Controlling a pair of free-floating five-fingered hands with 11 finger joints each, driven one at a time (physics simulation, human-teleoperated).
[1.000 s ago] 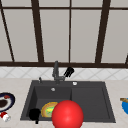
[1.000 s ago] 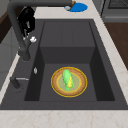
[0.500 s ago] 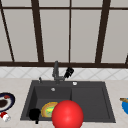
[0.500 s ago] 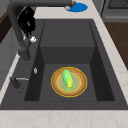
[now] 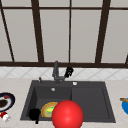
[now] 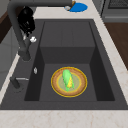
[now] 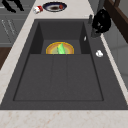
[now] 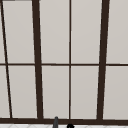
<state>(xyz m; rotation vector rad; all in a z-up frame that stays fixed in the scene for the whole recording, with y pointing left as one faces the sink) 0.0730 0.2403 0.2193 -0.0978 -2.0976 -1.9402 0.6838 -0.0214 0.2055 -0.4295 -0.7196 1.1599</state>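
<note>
My right hand (image 5: 68, 72) hovers beside the faucet (image 5: 55, 71), fingers curled on nothing; next I must grip its spout.

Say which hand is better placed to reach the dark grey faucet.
Right, likely. The right hand hangs just beside the dark grey faucet at the back rim of the black sink. The left hand sits at the front left corner, across the basin.
</note>
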